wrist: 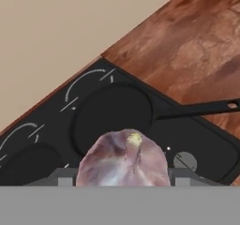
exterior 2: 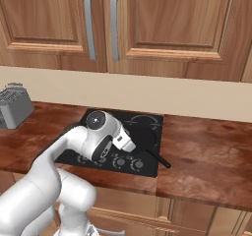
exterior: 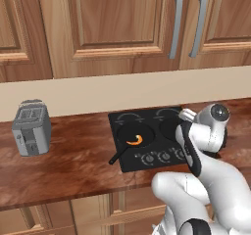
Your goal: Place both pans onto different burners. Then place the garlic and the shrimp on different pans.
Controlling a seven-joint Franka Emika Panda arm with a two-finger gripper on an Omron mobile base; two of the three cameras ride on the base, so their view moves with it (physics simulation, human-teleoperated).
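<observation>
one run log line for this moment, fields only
gripper: holding garlic | over: empty pan | shrimp: in other pan

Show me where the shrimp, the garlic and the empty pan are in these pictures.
shrimp point(exterior: 135, 141), left base view, middle of the orange curl.
garlic point(wrist: 124, 165), hand view, middle of the pale purple bulb.
empty pan point(wrist: 112, 118), hand view, bare black floor of the pan.

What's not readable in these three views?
- Gripper fingertips: hand view, hidden behind the garlic they hold.
- Right pan: left base view, mostly covered by the arm.
- Left pan with the shrimp: right base view, behind the arm.
- Cooktop knobs: too small to read settings.
</observation>
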